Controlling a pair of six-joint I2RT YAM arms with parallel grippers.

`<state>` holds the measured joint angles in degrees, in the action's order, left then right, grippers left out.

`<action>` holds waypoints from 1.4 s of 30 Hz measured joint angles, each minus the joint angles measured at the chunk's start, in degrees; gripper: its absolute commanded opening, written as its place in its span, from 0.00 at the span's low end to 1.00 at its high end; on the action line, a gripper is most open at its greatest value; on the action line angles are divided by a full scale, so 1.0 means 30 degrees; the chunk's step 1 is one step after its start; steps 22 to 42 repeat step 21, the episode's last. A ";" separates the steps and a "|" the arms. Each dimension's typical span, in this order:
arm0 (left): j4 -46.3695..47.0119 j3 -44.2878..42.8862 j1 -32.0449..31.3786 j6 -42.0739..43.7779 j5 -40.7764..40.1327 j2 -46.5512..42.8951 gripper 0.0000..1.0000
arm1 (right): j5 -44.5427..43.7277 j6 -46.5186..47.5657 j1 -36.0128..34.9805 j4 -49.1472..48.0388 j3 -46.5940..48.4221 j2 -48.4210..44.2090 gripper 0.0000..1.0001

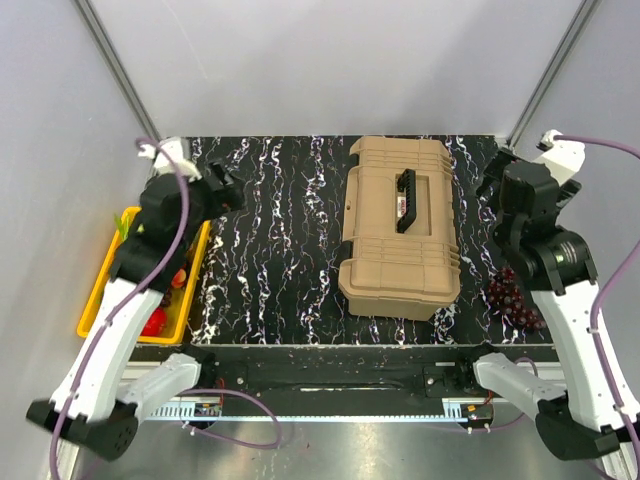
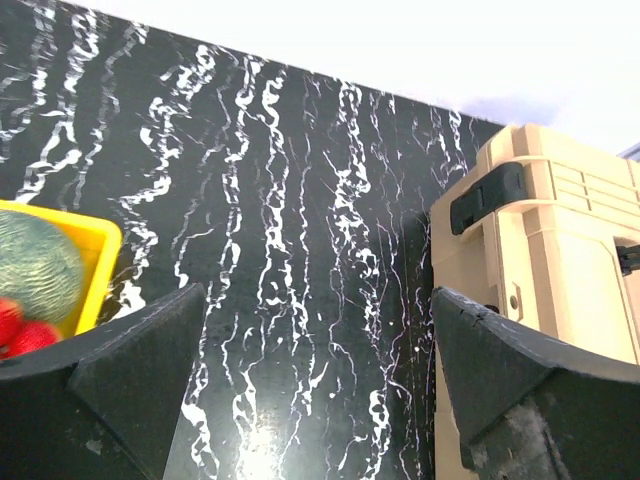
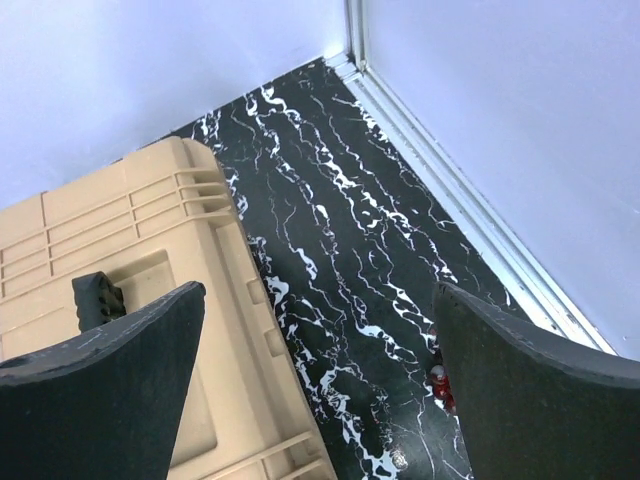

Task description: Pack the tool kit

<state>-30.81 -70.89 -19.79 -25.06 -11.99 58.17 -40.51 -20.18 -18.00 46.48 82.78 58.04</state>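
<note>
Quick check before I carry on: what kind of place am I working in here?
Likely a lab test cell, not a workshop: plain pale walls on metal posts box in a marble-patterned table holding a closed toolbox and a yellow tray of vegetables.

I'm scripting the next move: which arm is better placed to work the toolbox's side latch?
Left, probably: the latch on the toolbox faces the open left gripper; the right gripper sees none.
</note>
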 measured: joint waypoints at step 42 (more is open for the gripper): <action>-0.3198 0.1027 0.0000 0.1290 -0.3104 -0.7155 0.99 | -0.1668 -0.0503 0.0000 -0.0634 -0.1071 -0.4007 0.99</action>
